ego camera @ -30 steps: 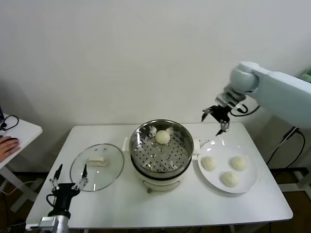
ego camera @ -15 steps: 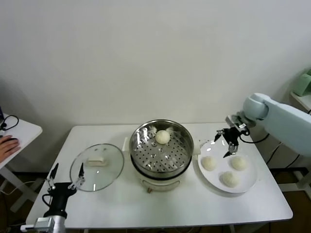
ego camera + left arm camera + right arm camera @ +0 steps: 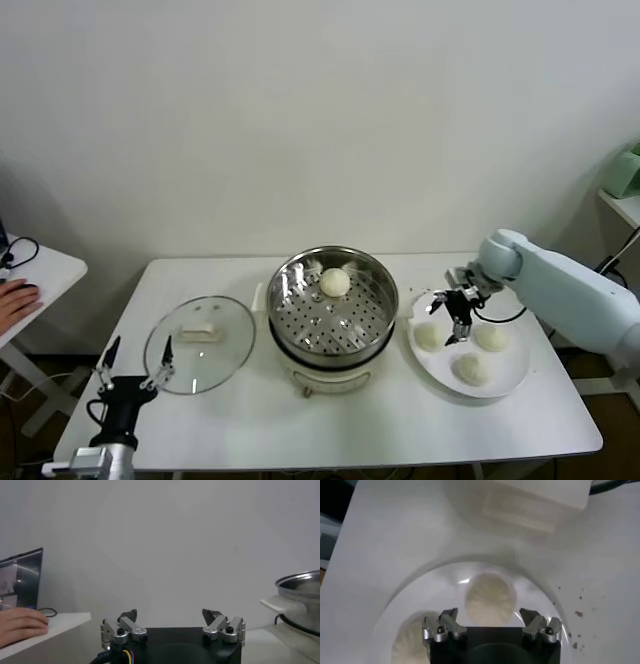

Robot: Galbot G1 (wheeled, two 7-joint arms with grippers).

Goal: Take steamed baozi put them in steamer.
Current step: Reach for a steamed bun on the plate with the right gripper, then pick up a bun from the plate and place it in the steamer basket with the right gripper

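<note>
The right gripper has come down from above the flat white plate, jaws spread wide over the plate's nearest cream-white dough bun; one bun already sits in the shiny steel steamer beside it.

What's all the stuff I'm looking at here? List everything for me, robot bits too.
baozi in the steamer: one, cream-white, on the perforated tray toward the back.
baozi on the plate: three, cream-white, on the right.
steamer: one, shiny steel with cream body, table centre.
plate: one, white, right of the steamer.
glass lid: one, clear with cream knob, flat on the table left of the steamer.
table: one, white.
side table: one, white, far left, a person's hand resting on it.
left gripper: black, open, parked at the table's front left corner.
right gripper: black, open, over the plate's nearest-to-steamer bun.
</note>
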